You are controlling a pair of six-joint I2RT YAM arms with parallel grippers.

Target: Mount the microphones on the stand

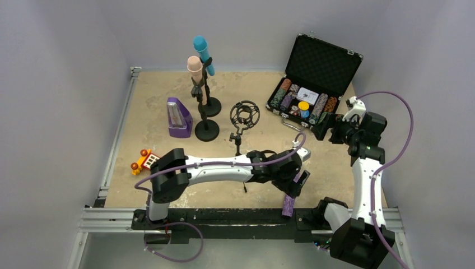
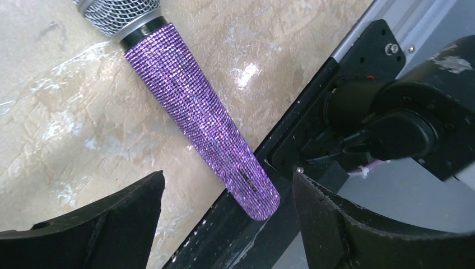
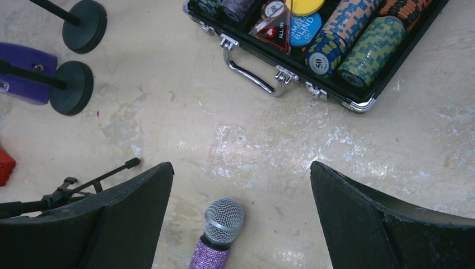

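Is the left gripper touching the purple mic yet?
Apart. The left wrist view shows a gap between the purple mic and both fingers of the left gripper.

metronome (image 1: 179, 119) 1 | mic stands (image 1: 207, 130) 3, right of metronome | microphones 3: turquoise mic (image 1: 200, 45), peach mic (image 1: 194, 65), purple mic (image 2: 196, 112) | chip case (image 1: 322, 61) 1 | toy (image 1: 144, 161) 1

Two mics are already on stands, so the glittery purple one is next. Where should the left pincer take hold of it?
The glittery purple mic lies flat on the table, tail end over the black rail. Probably best: bring the open left pincer straight down, closing across the handle's middle. It's evenly tapered there, unlike the round mesh head.
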